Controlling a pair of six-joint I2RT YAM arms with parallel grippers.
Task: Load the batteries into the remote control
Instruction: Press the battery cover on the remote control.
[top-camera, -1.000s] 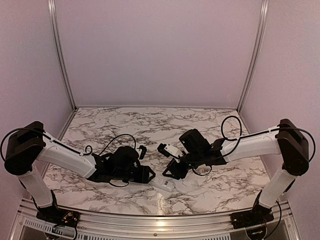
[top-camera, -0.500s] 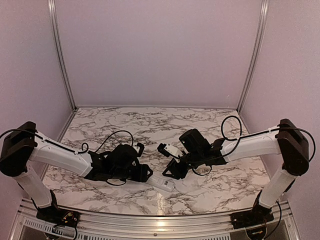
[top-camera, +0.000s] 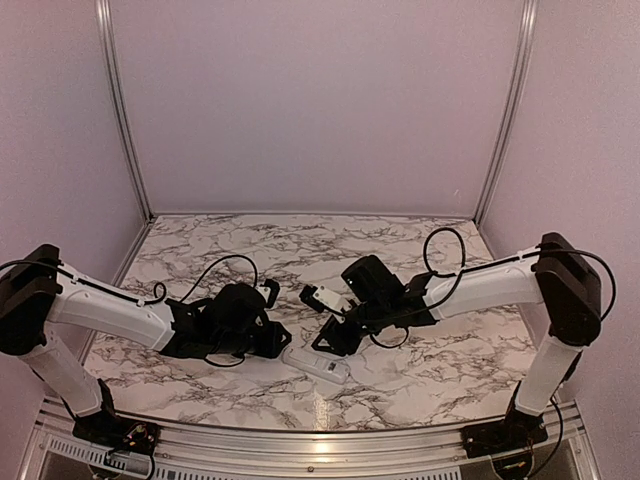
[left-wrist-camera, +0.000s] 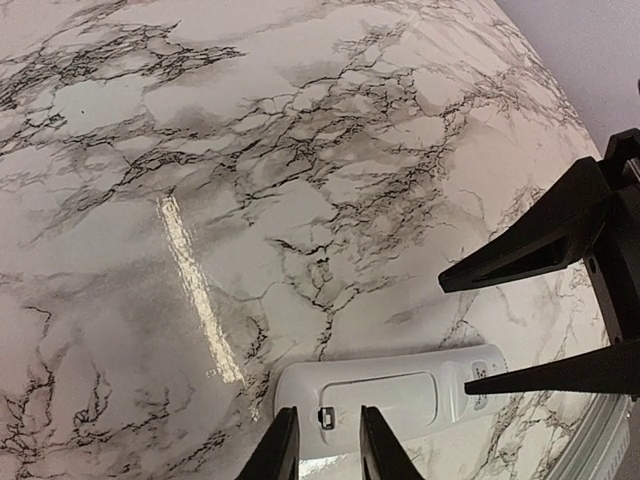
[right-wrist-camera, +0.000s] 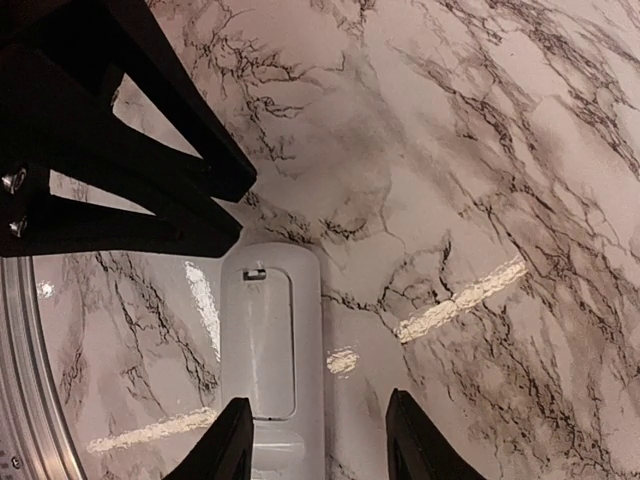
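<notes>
Where the marble-patterned table fills the lower half of the top view, the remote control lies flat at lower centre, a white slab set slightly askew between the two arm tips. Left gripper: low over the table at lower centre-left, just beside the remote's left end. Its wrist view shows the two fingertips at the bottom edge with only a narrow gap between them and nothing held in it. They overlap the remote's near long edge, and whether they touch it cannot be told. Right gripper: low at centre, just above the remote in the top view, jaws partly open with nothing held between them. Its own view shows one fingertip at the bottom edge over the remote's lower left and the other over bare marble to the right. Remote, left wrist view: bottom centre, lengthwise left to right, upward face plain white with a recessed rectangular panel and a small dark latch at the panel's left end. Remote, right wrist view: lower centre-left, running top to bottom, latch at the upper end. The left arm's black fingers fill the upper left of that view, their tips ending just beside the latch end. The right arm's black fingers enter the left wrist view from the right edge, partly spread, the lower one over the remote's right end.
</notes>
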